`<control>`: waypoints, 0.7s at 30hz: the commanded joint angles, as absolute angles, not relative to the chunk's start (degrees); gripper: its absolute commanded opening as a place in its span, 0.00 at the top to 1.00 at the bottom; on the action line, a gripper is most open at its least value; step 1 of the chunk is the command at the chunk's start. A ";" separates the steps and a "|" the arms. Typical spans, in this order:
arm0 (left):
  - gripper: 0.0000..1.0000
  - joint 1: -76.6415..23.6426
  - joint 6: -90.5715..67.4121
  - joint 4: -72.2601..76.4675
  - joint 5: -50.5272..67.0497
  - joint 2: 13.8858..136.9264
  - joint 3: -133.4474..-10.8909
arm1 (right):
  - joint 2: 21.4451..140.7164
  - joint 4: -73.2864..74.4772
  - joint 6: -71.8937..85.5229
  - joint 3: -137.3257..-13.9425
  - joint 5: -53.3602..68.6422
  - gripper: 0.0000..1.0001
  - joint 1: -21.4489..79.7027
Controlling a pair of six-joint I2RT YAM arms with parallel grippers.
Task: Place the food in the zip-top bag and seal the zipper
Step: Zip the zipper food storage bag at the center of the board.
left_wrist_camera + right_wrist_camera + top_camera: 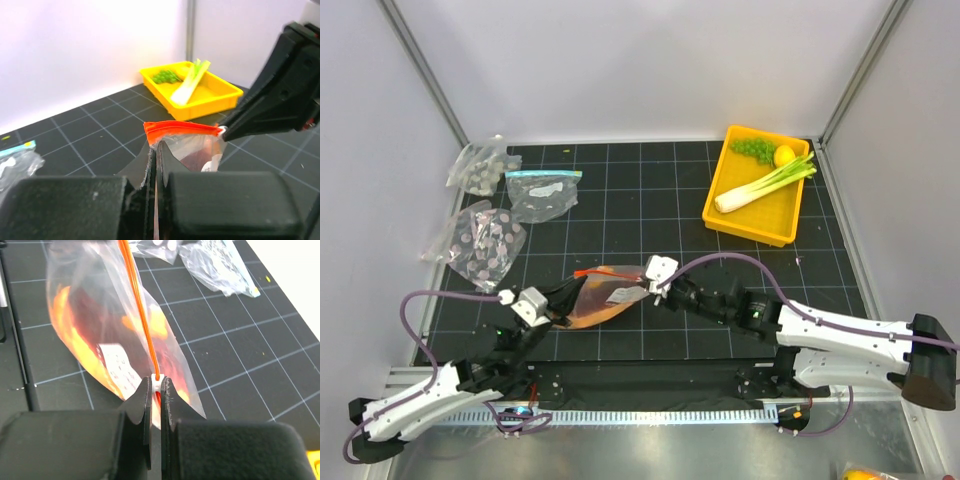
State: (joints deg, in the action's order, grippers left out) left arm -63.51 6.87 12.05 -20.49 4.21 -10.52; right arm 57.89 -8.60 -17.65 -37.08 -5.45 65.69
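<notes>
While the zip-top bag (pixel 605 300), food (pixel 75 335) inside, spans the gap between them, the left gripper (pixel 154 155) clamps its corner by the zipper (pixel 139 315); the right gripper (pixel 156 387) clamps the zipper's other end; the strip runs claw to claw.

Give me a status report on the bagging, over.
Both shut: left pincer on the zip-top bag corner, right pincer on the zipper end. The food is inside. Spare bags and yellow tray well clear.

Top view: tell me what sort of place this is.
Likely a robot test cell in a lab: plain white panels on metal frame posts, a black gridded mat, and toy vegetables in a yellow tray.
</notes>
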 commanded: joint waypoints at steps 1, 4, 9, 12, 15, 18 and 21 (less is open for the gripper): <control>1.00 -63.28 6.94 15.91 -30.14 0.70 -10.37 | 57.92 -5.10 -15.73 -38.93 -9.49 0.99 63.81; 1.00 -63.28 7.21 15.56 -33.48 -2.11 -9.93 | 58.01 -4.14 -14.94 -39.37 -10.02 0.99 63.11; 1.00 -63.28 7.38 14.24 -36.82 -1.32 -10.72 | 57.92 -2.73 -13.63 -39.73 -13.27 0.99 61.88; 1.00 -63.28 7.30 14.24 -37.26 -1.84 -10.46 | 58.36 -1.85 -11.53 -39.73 -14.85 0.99 59.60; 1.00 -63.28 7.21 14.15 -38.41 -2.28 -10.37 | 59.15 -0.88 -9.67 -39.90 -15.29 0.99 56.35; 1.00 -63.37 7.12 13.89 -39.72 -2.46 -10.28 | 60.20 -0.35 -7.30 -40.08 -15.29 0.99 53.01; 1.00 -63.37 7.12 13.54 -41.92 -2.46 -10.37 | 61.52 1.23 -5.28 -39.99 -15.99 0.99 51.07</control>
